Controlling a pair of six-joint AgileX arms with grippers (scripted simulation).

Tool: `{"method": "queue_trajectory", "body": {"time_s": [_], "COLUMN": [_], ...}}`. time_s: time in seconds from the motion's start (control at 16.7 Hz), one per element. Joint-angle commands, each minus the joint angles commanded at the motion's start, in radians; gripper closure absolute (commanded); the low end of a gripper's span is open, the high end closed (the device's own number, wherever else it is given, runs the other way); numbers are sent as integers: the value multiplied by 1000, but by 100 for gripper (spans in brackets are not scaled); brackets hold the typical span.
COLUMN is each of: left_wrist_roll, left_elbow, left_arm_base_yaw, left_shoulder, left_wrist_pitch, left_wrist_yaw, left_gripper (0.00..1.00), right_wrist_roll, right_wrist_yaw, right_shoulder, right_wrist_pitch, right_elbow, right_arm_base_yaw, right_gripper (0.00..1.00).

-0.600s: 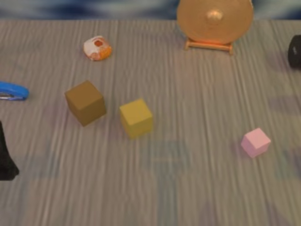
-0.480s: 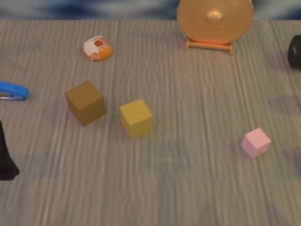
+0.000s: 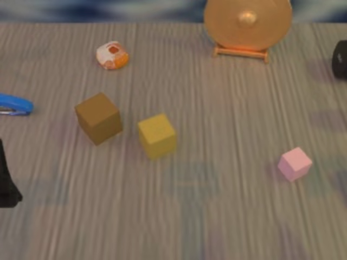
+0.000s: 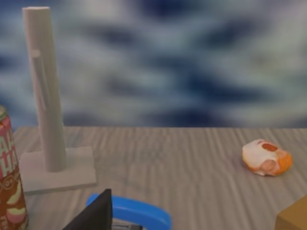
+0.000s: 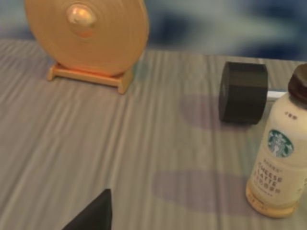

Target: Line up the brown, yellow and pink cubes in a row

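Since the earlier frames nothing has shifted: brown cube (image 3: 98,117) and yellow cube (image 3: 156,135) sit near each other left of centre on the surface (image 3: 217,206), pink cube (image 3: 295,163) well apart at right. Left gripper (image 3: 6,181) parked at left edge; jaw state cannot be told. Nearby: blue stapler (image 3: 14,104), gong (image 3: 247,21), orange-white lump (image 3: 112,55).

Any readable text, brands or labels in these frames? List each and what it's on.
"CHEESE LATTE": on the bottle, right wrist view, under a round green logo too small to read.
Large letters on the can, left wrist view: cut off at the edge, unreadable.
Cubes, stapler, gong, dumbbell: no text.
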Motion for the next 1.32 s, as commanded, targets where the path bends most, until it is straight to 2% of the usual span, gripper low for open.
{"method": "queue_trajectory", "body": {"time_s": [0.48, 0.78, 1.08, 1.32], "left_wrist_roll": [0, 0, 0, 0], "left_elbow": [0, 0, 0, 0], "left_arm_base_yaw": [0, 0, 0, 0], "left_shoulder": [0, 0, 0, 0], "left_wrist_pitch": [0, 0, 0, 0], "left_wrist_yaw": [0, 0, 0, 0], "left_gripper": [0, 0, 0, 0], "right_wrist_roll": [-66, -102, -124, -127], "right_wrist_yaw": [-1, 0, 2, 2], "right_shoulder": [851, 1263, 1516, 1552], "right_wrist_pitch": [-441, -673, -802, -821], "right_elbow": [546, 851, 1054, 1089], "right_arm_base_yaw": [132, 202, 245, 252], "right_gripper": [0, 0, 0, 0]}}
